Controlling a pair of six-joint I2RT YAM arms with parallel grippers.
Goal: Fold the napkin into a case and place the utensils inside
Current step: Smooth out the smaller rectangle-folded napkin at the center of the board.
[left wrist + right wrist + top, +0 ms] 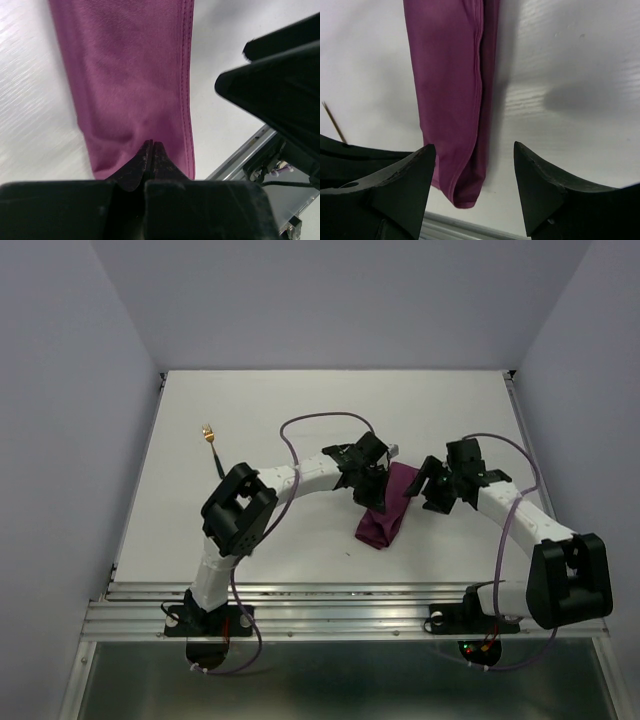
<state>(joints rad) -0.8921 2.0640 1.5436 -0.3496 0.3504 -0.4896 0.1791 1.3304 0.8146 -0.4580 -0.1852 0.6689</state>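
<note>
The plum-purple napkin [384,512] lies on the white table as a narrow folded strip, slanting from between the two grippers toward the near edge. My left gripper [372,478] is at the strip's middle. In the left wrist view its tips [152,145] are pressed together on the napkin [135,75], with a small crease running up to them. My right gripper [473,145] stands open just above the table. The napkin's rounded, layered end [451,100] lies beneath its left finger [405,185], untouched. One utensil, a gold-headed fork [209,434] with a black handle, lies far to the left.
The metal rail [330,592] runs along the table's near edge, close to the strip's near end, and shows as rail [470,226] in the right wrist view. The right arm's black body [280,85] looms beside the napkin in the left wrist view. Purple cables loop over both arms.
</note>
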